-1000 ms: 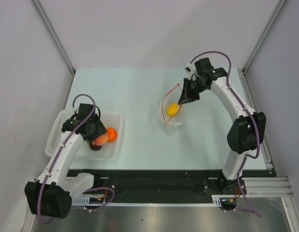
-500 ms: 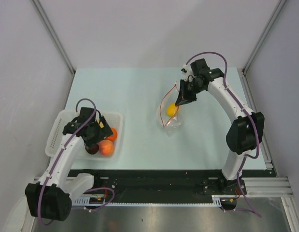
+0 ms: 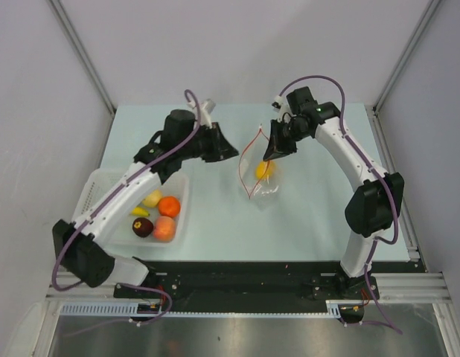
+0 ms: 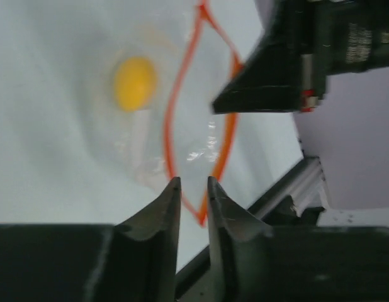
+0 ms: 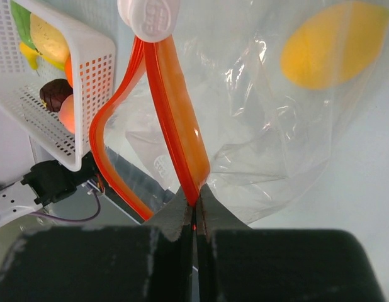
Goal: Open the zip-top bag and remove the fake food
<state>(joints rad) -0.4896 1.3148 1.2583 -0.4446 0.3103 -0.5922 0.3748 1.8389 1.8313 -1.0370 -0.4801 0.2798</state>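
Right gripper (image 5: 196, 192): clenched on one side of the red-orange zip strip (image 5: 179, 119) of the zip-top bag (image 3: 263, 190). The bag sits mid-desk (image 3: 312, 219), its mouth gaping in a loop. One yellow lemon-shaped fake food piece (image 5: 333, 45) lies inside the bag.

Left gripper (image 4: 193, 185): jaws narrowly parted, nothing seen between them, with the strip's far end just beyond the tips.

White mesh basket (image 3: 92, 197), at the desk's left, holds an orange (image 3: 169, 206), a peach (image 3: 164, 228), a dark purple piece (image 3: 143, 227) and a banana (image 3: 141, 211).
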